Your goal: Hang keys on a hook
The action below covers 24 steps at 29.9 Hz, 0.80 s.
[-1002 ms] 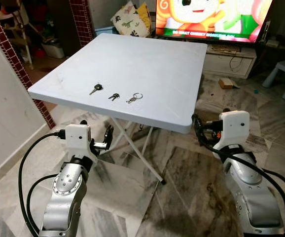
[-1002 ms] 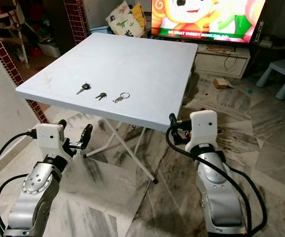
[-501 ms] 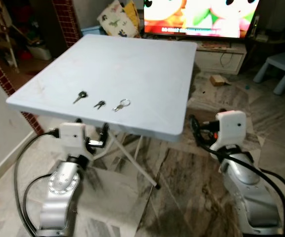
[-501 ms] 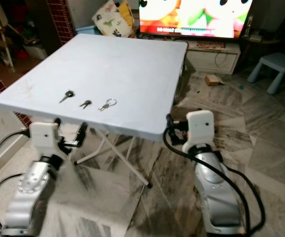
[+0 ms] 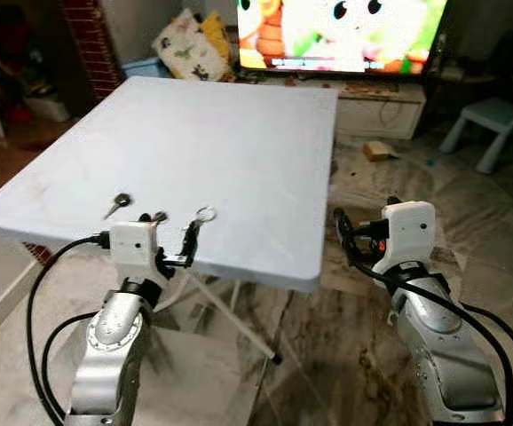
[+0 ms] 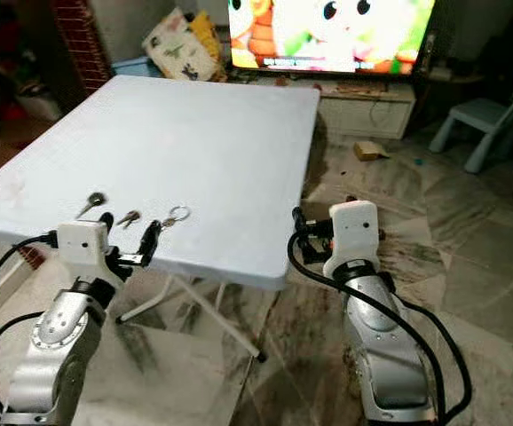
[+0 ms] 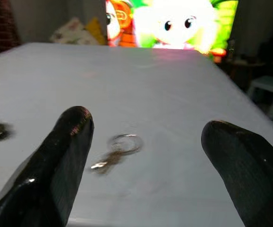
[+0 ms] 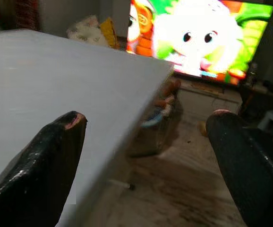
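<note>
Three keys lie in a row near the front edge of the white folding table point(image 5: 230, 133): a dark-headed key point(image 5: 119, 202), a small dark key point(image 6: 129, 216), and a key on a silver ring point(image 5: 205, 214). My left gripper point(image 7: 146, 124) is open at the table's front edge, above the top. The ring key point(image 7: 117, 149) lies between and just beyond its fingers, untouched. My right gripper point(image 8: 146, 120) is open and holds nothing, beside the table's right front corner, with the table edge below its fingers.
A lit TV point(image 5: 336, 35) on a low white cabinet point(image 5: 381, 111) stands behind the table. Cushions point(image 5: 185, 44) and a brick pillar point(image 5: 83, 35) are at the back left. A pale blue stool point(image 5: 492, 120) is at the right. The table's folding legs point(image 5: 230, 311) cross over the marble floor.
The whole view has shifted as I came closer to the table. My left gripper moved forward above the tabletop to the keys. Both grippers stay open.
</note>
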Tool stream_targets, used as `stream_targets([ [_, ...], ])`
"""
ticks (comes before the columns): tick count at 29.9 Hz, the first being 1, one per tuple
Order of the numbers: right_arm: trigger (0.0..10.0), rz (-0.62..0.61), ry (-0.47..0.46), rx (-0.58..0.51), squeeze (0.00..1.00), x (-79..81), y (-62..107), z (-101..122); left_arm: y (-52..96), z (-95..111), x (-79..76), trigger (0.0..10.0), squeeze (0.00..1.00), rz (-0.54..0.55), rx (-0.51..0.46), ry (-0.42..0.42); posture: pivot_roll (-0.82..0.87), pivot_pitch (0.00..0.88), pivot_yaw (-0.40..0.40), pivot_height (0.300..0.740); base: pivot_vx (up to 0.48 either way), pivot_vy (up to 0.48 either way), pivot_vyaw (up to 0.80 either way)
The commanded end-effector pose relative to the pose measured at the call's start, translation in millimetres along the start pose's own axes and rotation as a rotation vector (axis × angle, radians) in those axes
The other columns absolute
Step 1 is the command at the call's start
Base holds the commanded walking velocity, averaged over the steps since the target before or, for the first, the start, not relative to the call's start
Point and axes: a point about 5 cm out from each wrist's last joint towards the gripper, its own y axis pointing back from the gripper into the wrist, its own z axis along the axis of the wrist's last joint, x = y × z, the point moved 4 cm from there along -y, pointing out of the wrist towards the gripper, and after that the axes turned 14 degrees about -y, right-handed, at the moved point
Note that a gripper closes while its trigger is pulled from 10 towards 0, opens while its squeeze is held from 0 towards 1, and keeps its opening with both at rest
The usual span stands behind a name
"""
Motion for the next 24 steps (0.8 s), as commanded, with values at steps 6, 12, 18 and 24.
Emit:
stream_targets([
  [6, 10.0, 0.012, -0.006, -0.022, 0.00, 4.0, -1.8, 5.7, 1.4, -0.7, 11.5, 10.0, 0.00, 0.032, 0.012, -0.024, -0.05, 0.035, 0.042, 0.740, 0.151, 0.000, 0.00],
  [12, 10.0, 0.015, -0.006, -0.021, 0.00, 3.8, -2.0, 5.3, 0.7, -0.4, 13.2, 10.0, 0.00, 0.039, 0.008, -0.029, -0.05, 0.032, 0.041, 0.740, 0.000, 0.000, 0.00],
  [18, 10.0, 0.025, 0.001, -0.025, 0.00, 6.2, -2.4, 6.1, 1.1, -4.3, 14.4, 10.0, 0.00, 0.050, 0.033, -0.042, -0.05, 0.033, 0.042, 0.740, 0.089, 0.000, 0.46],
  [24, 10.0, 0.026, 0.002, -0.022, 0.00, 7.1, -2.0, 4.8, 1.2, -5.0, 14.1, 10.0, 0.00, 0.050, 0.036, -0.044, -0.05, 0.032, 0.043, 0.740, 0.000, 0.000, 0.73],
])
